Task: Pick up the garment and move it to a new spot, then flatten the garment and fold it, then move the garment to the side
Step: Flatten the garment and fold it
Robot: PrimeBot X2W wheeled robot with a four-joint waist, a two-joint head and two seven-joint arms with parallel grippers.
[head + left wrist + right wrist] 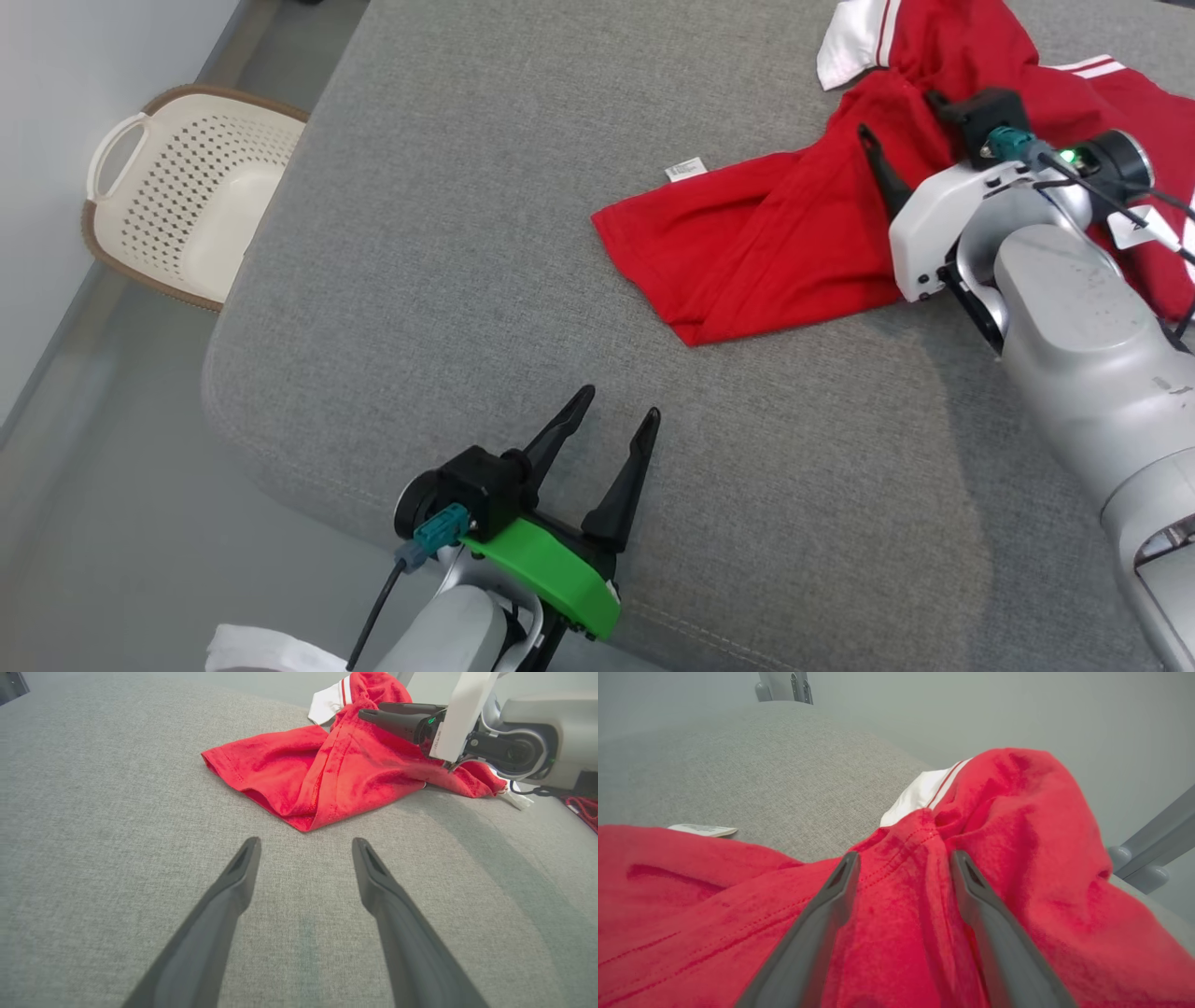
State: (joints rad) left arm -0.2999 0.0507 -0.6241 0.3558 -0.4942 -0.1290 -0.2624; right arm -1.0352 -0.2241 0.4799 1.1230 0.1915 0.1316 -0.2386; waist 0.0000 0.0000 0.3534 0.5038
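Grey woven-fabric padded surface, rounded corner near left. Red garment with white striped trim lies crumpled on its far right part; small white label lies flat just beside the garment's edge.

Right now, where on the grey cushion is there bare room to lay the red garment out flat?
The wide bare stretch of grey cushion between the red garment, the left claw and the edge nearest the laundry basket. The far right is crowded: the garment is heaped there, right claw over it, white label beside.
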